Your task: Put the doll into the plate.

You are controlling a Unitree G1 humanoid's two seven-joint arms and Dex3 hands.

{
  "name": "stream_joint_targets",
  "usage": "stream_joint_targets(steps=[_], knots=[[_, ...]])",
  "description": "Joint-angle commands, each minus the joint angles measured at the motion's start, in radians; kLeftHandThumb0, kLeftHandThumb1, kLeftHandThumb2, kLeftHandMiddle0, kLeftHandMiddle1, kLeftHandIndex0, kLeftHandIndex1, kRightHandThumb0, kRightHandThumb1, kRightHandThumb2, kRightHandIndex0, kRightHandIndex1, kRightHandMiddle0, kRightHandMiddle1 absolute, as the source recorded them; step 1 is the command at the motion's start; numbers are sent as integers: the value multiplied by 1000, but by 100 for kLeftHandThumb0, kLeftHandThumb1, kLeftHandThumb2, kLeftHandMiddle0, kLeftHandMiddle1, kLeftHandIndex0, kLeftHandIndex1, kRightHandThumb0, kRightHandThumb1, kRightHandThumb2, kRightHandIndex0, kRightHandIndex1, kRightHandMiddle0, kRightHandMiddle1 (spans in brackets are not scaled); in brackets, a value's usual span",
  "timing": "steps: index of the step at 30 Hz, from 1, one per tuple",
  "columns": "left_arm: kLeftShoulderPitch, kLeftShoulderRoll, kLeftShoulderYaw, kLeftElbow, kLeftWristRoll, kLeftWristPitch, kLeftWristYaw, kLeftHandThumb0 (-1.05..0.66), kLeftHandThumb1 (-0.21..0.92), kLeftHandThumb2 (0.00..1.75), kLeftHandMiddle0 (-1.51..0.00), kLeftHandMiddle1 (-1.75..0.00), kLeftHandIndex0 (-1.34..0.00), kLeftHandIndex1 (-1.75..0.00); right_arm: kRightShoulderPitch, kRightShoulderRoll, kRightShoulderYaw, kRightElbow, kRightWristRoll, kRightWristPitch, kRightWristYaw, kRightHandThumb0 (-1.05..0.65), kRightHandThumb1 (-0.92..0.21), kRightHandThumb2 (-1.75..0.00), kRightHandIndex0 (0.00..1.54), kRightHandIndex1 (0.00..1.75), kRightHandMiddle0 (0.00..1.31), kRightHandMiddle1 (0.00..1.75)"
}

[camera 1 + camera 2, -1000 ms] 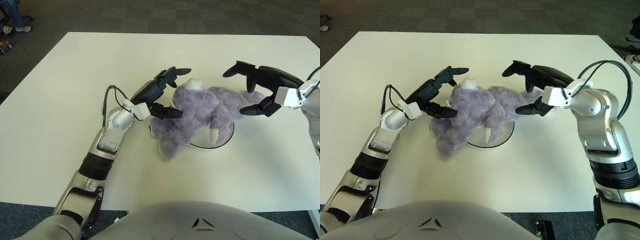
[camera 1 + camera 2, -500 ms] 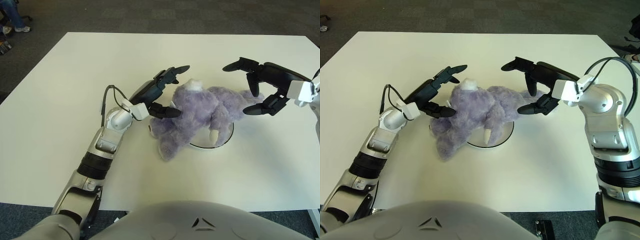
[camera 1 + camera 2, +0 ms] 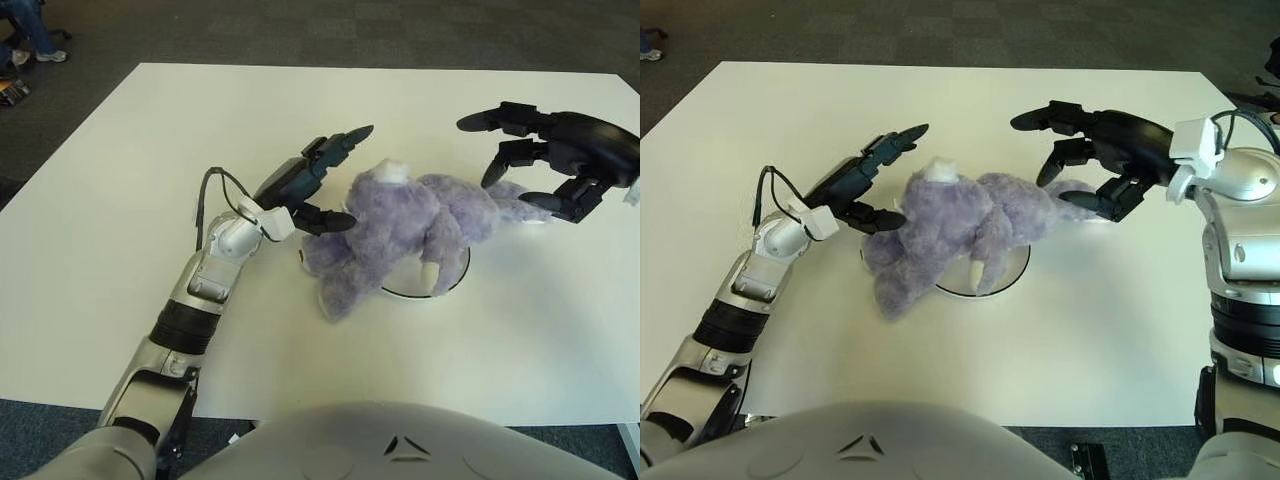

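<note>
Withdrawing from the doll (image 3: 960,222), the right hand (image 3: 1095,160) had lifted up and out to its own side over the last second; its fingers (image 3: 1052,162) were spread, holding nothing, and only the lower tips hung close above the toy's far end. A second earlier that hand had been cupped loosely over the same end. The left hand (image 3: 312,183) had also eased away a little, its fingers parted and empty, one lower fingertip just beside the doll's near flank, the upper finger pointing up past the white tuft.

Between the two hands the purple doll lay sprawled across the plate (image 3: 1012,272), its middle and one horn-tipped limb over the dish, its larger end drooping off the rim onto the table (image 3: 940,370) on the left hand's side. It had barely shifted while the hands opened.

Judged from this, the release was done and the doll was mostly in place, though its overhang meant the placement looked loose rather than tidy.
</note>
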Motion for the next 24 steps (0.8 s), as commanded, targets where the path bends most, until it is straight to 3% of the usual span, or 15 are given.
stream_joint_targets(steps=[1, 3, 5, 9, 13, 18, 24], knots=[[-17, -19, 34, 29, 64, -38, 113, -104, 92, 78, -12, -72, 0, -29, -17, 31, -35, 112, -79, -342, -70, -29, -47, -120, 31, 27, 0, 54], [-10, -62, 56, 54, 23, -44, 156, -105, 92, 85, -15, -76, 0, -34, -47, 24, -56, 88, 67, -1, -61, -28, -42, -121, 30, 24, 0, 57], [-7, -90, 68, 73, -10, -56, 181, -105, 92, 89, -16, -78, 0, -38, -58, 15, -61, 78, 139, 149, -59, -26, -37, -122, 30, 22, 0, 60], [-11, -122, 94, 109, -84, -56, 190, -105, 92, 92, -15, -78, 0, -49, -60, 8, -60, 69, 153, 174, -67, -24, -33, -123, 30, 20, 0, 62], [-40, -112, 134, 157, -126, -58, 188, -104, 92, 91, -15, -77, 0, -57, -61, 4, -60, 61, 161, 195, -73, -24, -32, -123, 30, 19, 0, 62], [-76, -117, 166, 208, -138, -75, 210, -98, 92, 88, -18, -81, 0, -56, -59, 4, -61, 58, 162, 200, -74, -24, -32, -123, 30, 19, 0, 62], [-76, -122, 202, 172, -146, 20, 224, -92, 92, 88, -23, -86, 0, -54, -57, 3, -63, 61, 163, 198, -73, -24, -32, -123, 30, 19, 0, 62]])
